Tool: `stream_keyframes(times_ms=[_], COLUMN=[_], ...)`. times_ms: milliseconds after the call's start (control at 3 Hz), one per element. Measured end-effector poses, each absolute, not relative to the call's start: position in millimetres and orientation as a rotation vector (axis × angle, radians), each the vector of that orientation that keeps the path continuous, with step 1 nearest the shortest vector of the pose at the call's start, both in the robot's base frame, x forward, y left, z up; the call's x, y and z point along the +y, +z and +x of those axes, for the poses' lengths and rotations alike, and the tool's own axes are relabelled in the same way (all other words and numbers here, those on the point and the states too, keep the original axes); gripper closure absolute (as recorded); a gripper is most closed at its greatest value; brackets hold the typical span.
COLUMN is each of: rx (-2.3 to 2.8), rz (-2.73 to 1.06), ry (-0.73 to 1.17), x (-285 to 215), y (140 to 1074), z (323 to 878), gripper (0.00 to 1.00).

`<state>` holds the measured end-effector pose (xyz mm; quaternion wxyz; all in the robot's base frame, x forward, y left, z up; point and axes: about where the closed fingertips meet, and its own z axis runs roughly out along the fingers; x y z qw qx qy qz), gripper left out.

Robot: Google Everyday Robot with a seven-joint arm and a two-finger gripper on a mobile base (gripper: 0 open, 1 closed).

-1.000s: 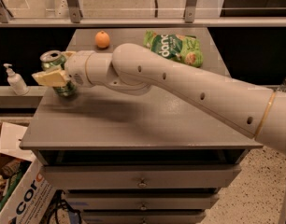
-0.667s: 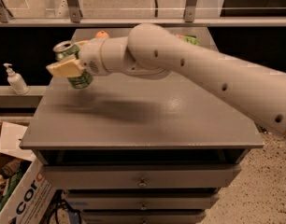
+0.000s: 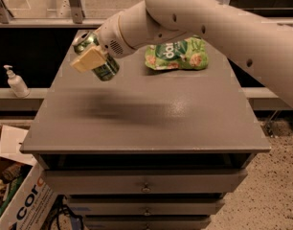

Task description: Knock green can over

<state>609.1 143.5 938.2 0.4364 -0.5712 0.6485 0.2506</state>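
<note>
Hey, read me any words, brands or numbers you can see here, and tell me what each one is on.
"cor": on the cardboard box, lower left; the rest is cut off.
White lettering on the snack bag: too blurred to read.
Markings on the green can, held tilted in the gripper above the table, back left: unreadable.

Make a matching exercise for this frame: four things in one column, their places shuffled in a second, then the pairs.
Things
1. can
2. bag
3. bottle
4. box

Places
A. low at the bottom left, beside the drawers
B. lying flat on the far side of the table
C. tilted, gripped in the end effector above the table's far left corner
D. standing on the ledge left of the table

Pairs: 1-C, 2-B, 3-D, 4-A
</note>
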Motion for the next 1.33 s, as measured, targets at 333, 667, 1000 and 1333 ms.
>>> stream_keyframes(times_ms=[333, 667, 1000, 1333], rx=[1.679, 1.735, 1.78, 1.801], rz=[-1.604, -1.77, -1.908, -2.034], ry=[0.574, 0.514, 0.433, 0.349], x=[131, 127, 125, 126], y=[918, 895, 872, 852], z=[595, 577, 565, 553], gripper=[1.0, 1.0, 1.0, 1.0])
